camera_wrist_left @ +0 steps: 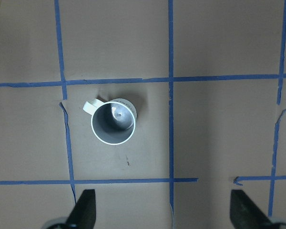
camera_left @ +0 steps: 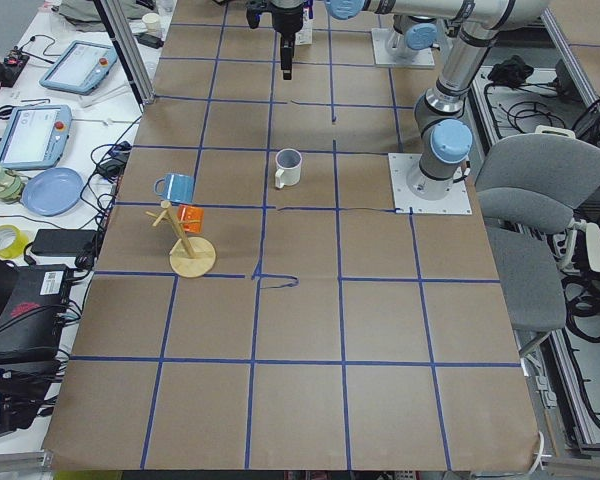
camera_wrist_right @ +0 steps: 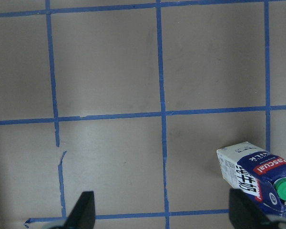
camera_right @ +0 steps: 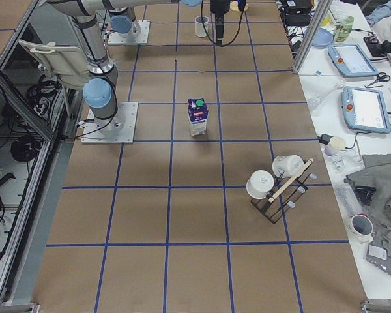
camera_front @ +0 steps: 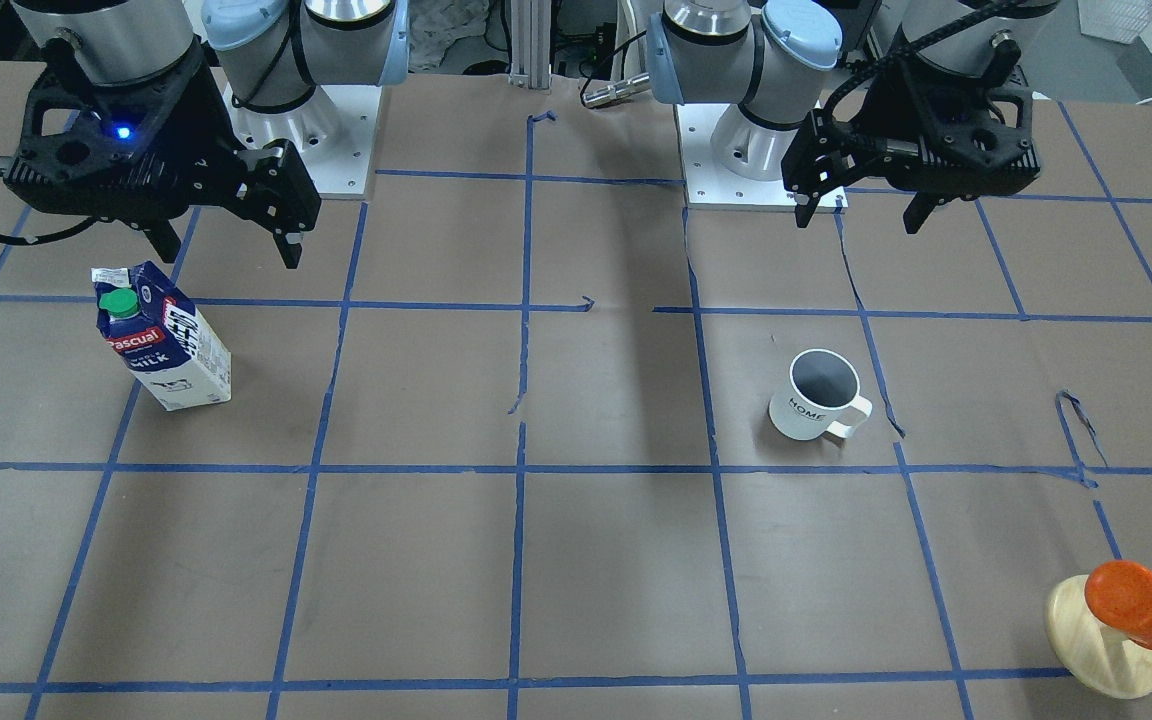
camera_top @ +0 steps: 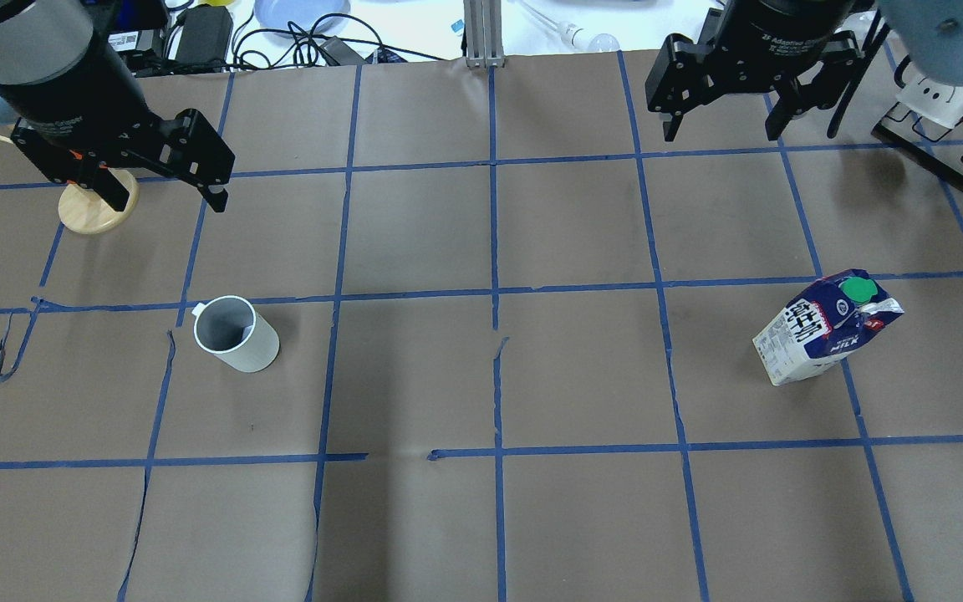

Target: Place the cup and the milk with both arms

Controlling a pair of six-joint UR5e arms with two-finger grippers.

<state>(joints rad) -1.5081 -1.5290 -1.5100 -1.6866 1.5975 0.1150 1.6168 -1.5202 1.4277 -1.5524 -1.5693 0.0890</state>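
Observation:
The white cup [camera_front: 820, 394] with a dark grey inside stands upright on the brown paper table; it also shows in the overhead view [camera_top: 235, 334] and in the left wrist view [camera_wrist_left: 113, 121]. My left gripper [camera_front: 860, 218] is open and empty, held high above the table beside the cup [camera_top: 165, 199] [camera_wrist_left: 164, 212]. The milk [camera_front: 162, 337] is a blue and white carton with a green cap, standing upright [camera_top: 824, 326] [camera_wrist_right: 255, 171]. My right gripper [camera_front: 229, 253] [camera_top: 722, 132] [camera_wrist_right: 164, 212] is open and empty, high above the table beside the carton.
An orange cup on a round wooden stand [camera_front: 1131, 615] sits near the table's corner on my left side [camera_top: 95, 207]. A black rack with white cups [camera_top: 945, 109] stands at the far right [camera_right: 277, 186]. Blue tape lines grid the paper.

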